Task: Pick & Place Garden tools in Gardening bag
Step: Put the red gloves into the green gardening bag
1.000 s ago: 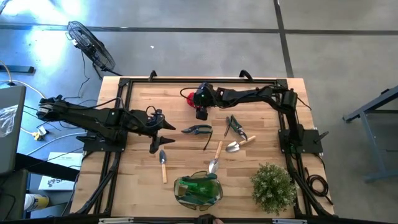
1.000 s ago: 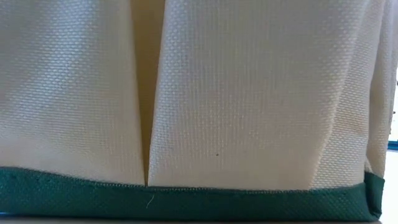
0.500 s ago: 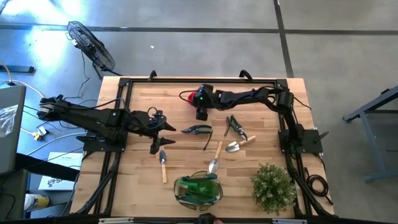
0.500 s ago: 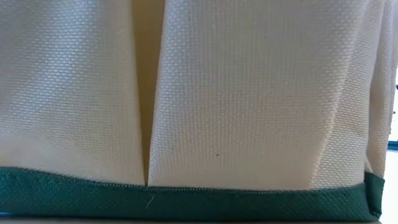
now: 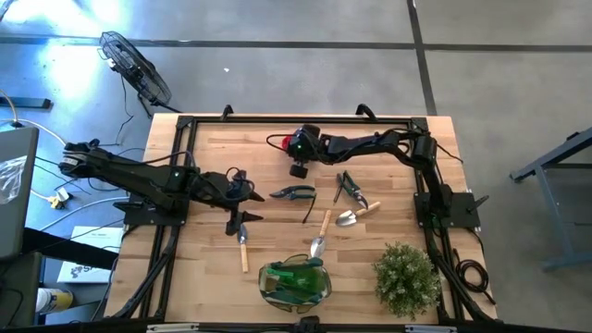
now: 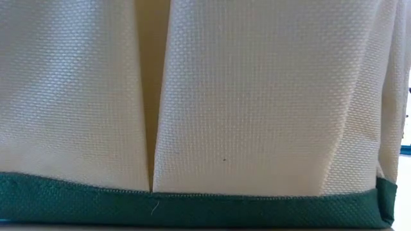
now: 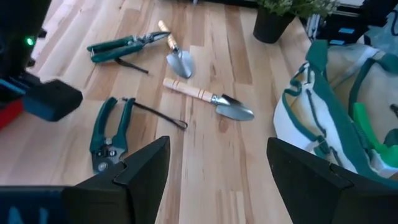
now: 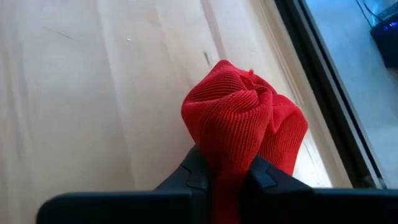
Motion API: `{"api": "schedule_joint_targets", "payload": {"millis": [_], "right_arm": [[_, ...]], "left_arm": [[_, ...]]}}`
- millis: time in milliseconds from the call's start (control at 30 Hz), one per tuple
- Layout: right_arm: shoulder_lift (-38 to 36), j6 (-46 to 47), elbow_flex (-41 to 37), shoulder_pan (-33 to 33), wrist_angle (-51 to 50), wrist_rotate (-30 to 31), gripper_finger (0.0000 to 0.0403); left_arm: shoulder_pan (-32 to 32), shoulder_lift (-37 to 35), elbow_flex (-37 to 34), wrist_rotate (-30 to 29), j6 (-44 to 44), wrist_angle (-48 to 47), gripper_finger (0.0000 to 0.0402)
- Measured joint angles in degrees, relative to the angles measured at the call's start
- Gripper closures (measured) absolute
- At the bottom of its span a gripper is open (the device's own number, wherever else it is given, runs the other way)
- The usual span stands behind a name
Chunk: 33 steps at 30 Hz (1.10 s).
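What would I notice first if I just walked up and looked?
Probably the bright red cloth, pinched in the right gripper near the table's far edge. Next, the green gardening bag at the front, beside a bushy plant, with shiny trowels lying in the middle.

The gardening bag (image 5: 295,282) sits at the table's (image 5: 213,273) near edge, the potted plant (image 5: 406,277) to its right. Behind them lie two trowels (image 5: 320,236) and pruning shears (image 5: 292,193), a third trowel (image 5: 242,245) off to the left. The glove (image 8: 239,121) is at the far edge.
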Motion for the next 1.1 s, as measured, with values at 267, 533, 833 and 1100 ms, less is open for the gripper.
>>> {"api": "schedule_joint_targets", "payload": {"millis": [267,533,833,1100], "right_arm": [[-0.28,-0.43,-0.02,1.60,-0.42,1.83,0.0378],[-8.58,-4.76,-0.04,7.09,-2.88,6.45,0.0378],[-21.58,-11.29,-0.02,13.09,-7.78,18.12,0.0378],[-32.89,-8.41,-0.02,15.81,-14.93,20.90,0.0378]], "left_arm": [[0.00,0.30,0.00,-0.02,-1.72,0.48,0.0142],[0.02,0.30,0.00,0.26,-2.30,0.40,0.0142],[0.00,0.30,0.00,0.28,-2.54,0.37,0.0142],[0.00,0.28,0.00,0.31,-3.39,0.52,0.0142]]}}
